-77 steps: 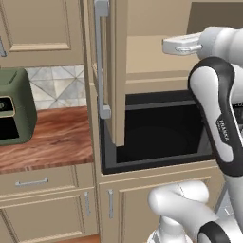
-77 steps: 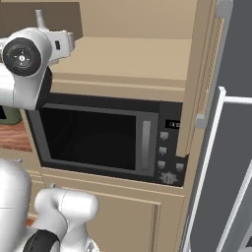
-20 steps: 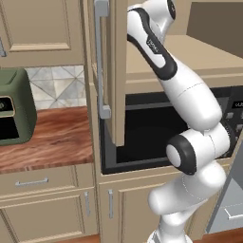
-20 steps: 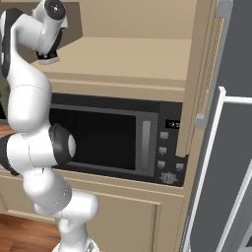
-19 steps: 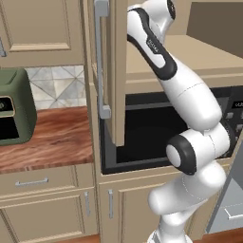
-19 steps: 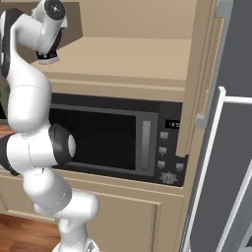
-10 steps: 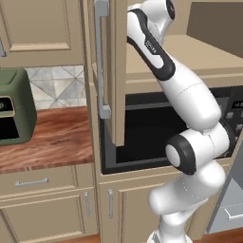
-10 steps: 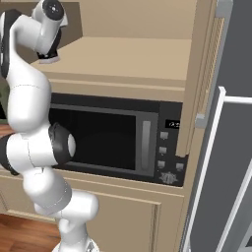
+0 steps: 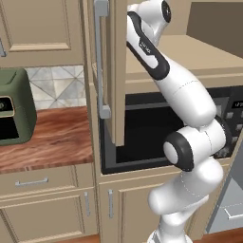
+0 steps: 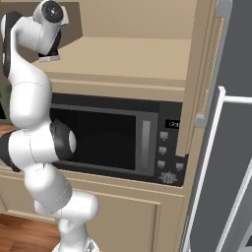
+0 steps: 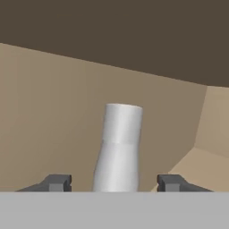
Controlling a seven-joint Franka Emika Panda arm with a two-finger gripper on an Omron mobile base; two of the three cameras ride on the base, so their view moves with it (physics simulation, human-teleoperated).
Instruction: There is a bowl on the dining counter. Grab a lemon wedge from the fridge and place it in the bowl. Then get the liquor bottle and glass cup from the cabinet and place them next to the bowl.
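1. Cabinet [image 9: 204, 54] work, left base view: the door stands open and my arm [image 9: 156, 61] reaches up over the microwave [image 9: 142, 137] onto the beige shelf. A few seconds ago the arm was folded in front of the opening; in the last second it has barely moved.
2. Right base view: my wrist is over the shelf's left part, well inside the cabinet, where before it hung outside the front.
3. Hand view: the liquor bottle [image 11: 118, 147], pale and tilted in this rolled view, stands on the shelf right between my fingertips [image 11: 56, 182]. My gripper [image 11: 114, 183] is spread, with a gap on each side of the bottle, so nothing is held yet.
4. Progress, as I judge it: the bottle grasp is about to happen; carrying it and the glass cup to the bowl remains, and the lemon step I cannot judge from here
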